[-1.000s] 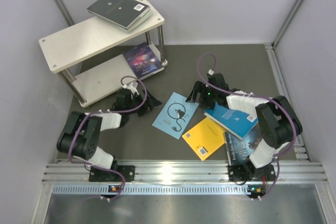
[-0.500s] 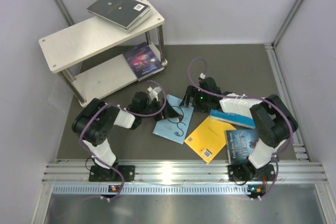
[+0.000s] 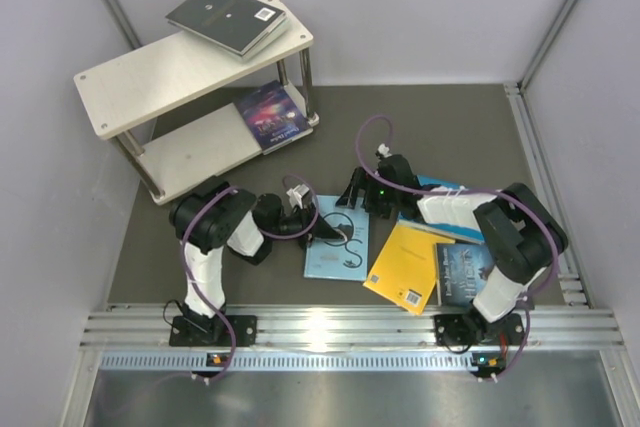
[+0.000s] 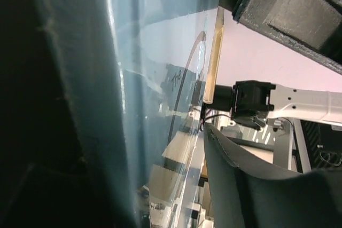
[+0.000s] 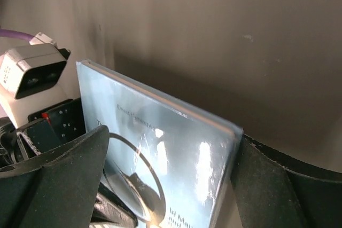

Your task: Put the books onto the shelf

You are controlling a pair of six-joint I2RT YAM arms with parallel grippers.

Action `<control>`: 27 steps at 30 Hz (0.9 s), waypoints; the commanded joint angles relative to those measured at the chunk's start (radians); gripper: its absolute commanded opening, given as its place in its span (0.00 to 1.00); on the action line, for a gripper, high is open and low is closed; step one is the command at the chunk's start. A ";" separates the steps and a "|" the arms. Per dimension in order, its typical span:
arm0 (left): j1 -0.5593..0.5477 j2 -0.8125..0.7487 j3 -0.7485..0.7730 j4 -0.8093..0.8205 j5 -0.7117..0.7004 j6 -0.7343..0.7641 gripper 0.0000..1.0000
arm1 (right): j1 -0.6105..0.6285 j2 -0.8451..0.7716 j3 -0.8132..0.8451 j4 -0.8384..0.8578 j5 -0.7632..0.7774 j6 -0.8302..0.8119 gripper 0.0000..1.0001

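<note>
Across dark worktop [image 3: 420, 127]: pale two-tier shelf [image 3: 150, 72] at far left. Dark books [image 3: 225, 17] stacked on top board, purple galaxy book [image 3: 270, 112] on lower board. Mid-worktop, light blue swirl book [image 3: 340, 247] lies between both arms, well apart from shelf. Yellow book [image 3: 405, 262] just beside it on right, touching dark blue book [image 3: 462, 272]. Left fingers [image 3: 305, 222] astride swirl book's left edge; clamped or not, cannot tell. Right fingers [image 3: 354, 191] spread wide at its far edge, not gripping.
</note>
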 commanded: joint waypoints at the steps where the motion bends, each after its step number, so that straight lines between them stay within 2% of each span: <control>1: -0.004 -0.088 -0.014 0.051 -0.030 0.040 0.00 | 0.018 0.029 -0.069 -0.281 0.063 -0.045 0.87; 3: -0.004 -0.180 -0.020 -0.035 -0.073 0.096 0.00 | 0.017 -0.015 -0.061 -0.298 0.083 -0.054 0.87; 6: -0.004 -0.344 -0.013 -0.280 -0.165 0.184 0.00 | 0.014 -0.101 -0.058 -0.335 0.134 -0.065 0.87; 7: -0.004 -0.390 0.000 -0.420 -0.191 0.226 0.00 | 0.011 -0.127 -0.060 -0.335 0.152 -0.068 0.88; 10: -0.001 -0.576 0.032 -0.620 -0.273 0.283 0.00 | 0.006 -0.224 -0.076 -0.335 0.166 -0.068 0.89; 11: 0.001 -0.652 0.044 -0.673 -0.290 0.297 0.00 | 0.003 -0.264 -0.087 -0.332 0.162 -0.068 0.90; 14: 0.009 -0.748 0.090 -0.820 -0.366 0.346 0.00 | 0.003 -0.327 -0.118 -0.275 0.090 -0.045 0.91; 17: 0.030 -0.768 0.103 -0.838 -0.374 0.352 0.00 | 0.006 -0.356 -0.148 -0.152 -0.050 0.007 0.91; 20: 0.074 -0.767 0.081 -0.757 -0.345 0.295 0.00 | 0.014 -0.358 -0.182 0.031 -0.173 0.073 0.92; 23: 0.099 -0.776 0.054 -0.687 -0.331 0.219 0.00 | 0.020 -0.335 -0.221 0.137 -0.269 0.133 0.93; 27: 0.122 -0.782 0.034 -0.581 -0.302 0.150 0.00 | 0.024 -0.281 -0.285 0.448 -0.390 0.277 0.93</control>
